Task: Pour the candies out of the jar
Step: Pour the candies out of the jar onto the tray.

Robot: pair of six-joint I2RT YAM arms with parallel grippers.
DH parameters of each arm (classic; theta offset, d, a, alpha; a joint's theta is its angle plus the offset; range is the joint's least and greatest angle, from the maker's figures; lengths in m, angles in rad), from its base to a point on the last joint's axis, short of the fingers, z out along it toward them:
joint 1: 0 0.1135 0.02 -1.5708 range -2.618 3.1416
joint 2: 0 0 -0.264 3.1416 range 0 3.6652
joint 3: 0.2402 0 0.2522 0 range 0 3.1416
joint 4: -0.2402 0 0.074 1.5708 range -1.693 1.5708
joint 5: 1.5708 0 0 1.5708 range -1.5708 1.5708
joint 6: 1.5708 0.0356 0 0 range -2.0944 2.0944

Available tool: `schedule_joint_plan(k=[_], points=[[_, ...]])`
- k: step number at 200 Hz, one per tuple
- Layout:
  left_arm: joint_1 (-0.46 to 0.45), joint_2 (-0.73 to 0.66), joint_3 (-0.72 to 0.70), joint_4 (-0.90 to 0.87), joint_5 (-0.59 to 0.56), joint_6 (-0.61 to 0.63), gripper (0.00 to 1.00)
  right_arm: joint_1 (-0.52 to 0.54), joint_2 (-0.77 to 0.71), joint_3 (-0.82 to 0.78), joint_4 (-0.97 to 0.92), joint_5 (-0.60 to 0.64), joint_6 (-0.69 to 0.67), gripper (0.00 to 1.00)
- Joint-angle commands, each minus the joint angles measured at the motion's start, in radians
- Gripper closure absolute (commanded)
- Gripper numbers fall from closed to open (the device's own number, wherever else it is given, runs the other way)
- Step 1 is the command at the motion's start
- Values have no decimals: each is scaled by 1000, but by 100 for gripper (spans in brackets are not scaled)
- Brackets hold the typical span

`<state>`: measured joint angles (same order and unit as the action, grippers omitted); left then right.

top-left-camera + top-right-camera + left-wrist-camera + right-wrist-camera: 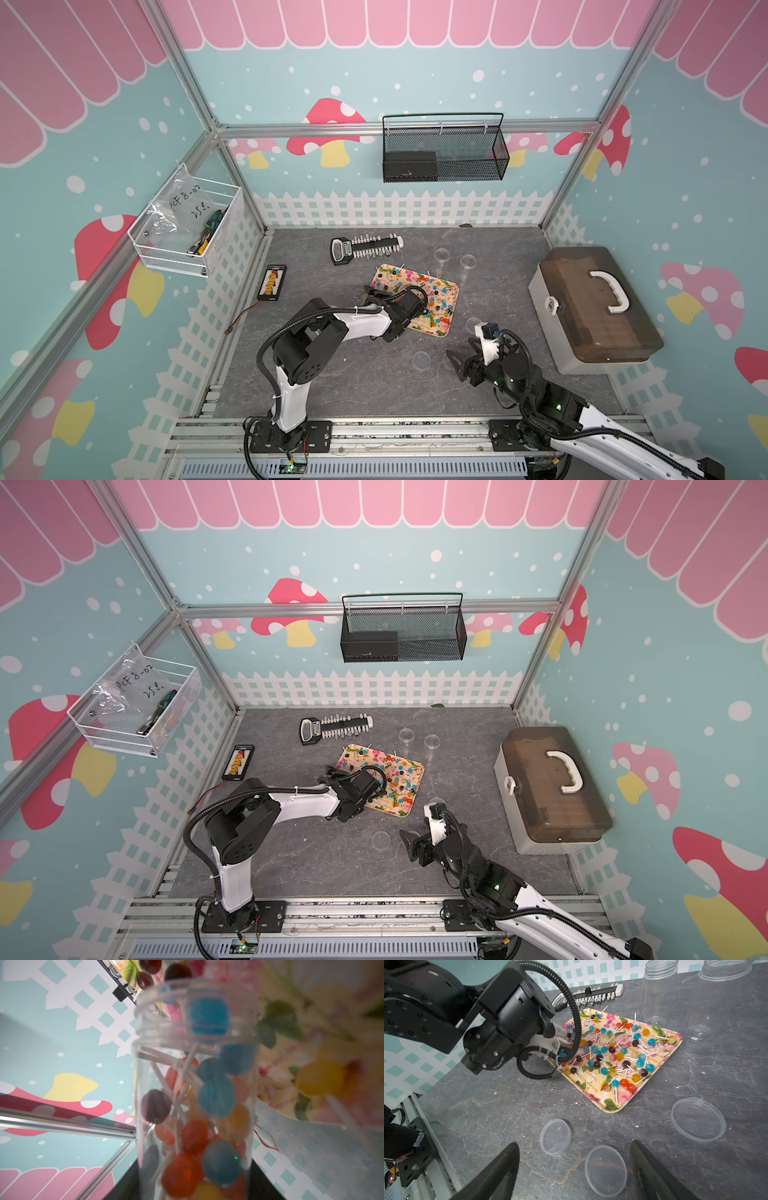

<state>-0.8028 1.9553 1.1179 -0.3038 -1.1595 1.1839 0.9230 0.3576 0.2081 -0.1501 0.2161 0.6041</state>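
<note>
I have the left pincer (371, 293) clamped on the clear jar (195, 1088), gripping it near its base, so the wrist camera looks along the jar toward its open mouth. In both top views the jar is tipped over at the left edge of the flowered tray (611, 1105), just left of the middle of the frame, with its mouth pointing at the tray. Inside the jar a cluster of candies (217, 1097) in blue, orange, red, yellow and one dark lies tangled with white sticks. They are blurred in that view. Many more candies lie scattered across the tray, and a few sticks poke over its rim.

The right pincer (574, 1144) hangs wide open with nothing between its fingers. It is low over the surface (508, 1105), below and to the right of the tray in the top views, and apart from it. Three clear lids (555, 1136) lie flat on the surface, two near the pincer's fingertips and the third nearer the tray's corner. Two empty jars (658, 991) stand upright just above the tray's upper right corner in the top views. A closed grey case (594, 303) with a white handle sits at the right edge of the surface. A black-and-white tool set (365, 247) lies above the tray in the frame.
</note>
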Motion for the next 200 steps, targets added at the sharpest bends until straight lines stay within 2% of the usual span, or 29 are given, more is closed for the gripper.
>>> schedule_joint_plan(k=[1,26,82,200], points=[[-10,-3,-38,304,18,230,43,-3,-28,-22,-6,0,33,19],[-12,13,-85,543,26,398,43,-3,-52,-26,-17,7,44,19],[-12,-24,-91,572,22,421,43,-3,-79,-29,-31,13,49,19],[-44,-98,-156,334,78,375,43,-3,-72,-32,-31,-3,60,19]])
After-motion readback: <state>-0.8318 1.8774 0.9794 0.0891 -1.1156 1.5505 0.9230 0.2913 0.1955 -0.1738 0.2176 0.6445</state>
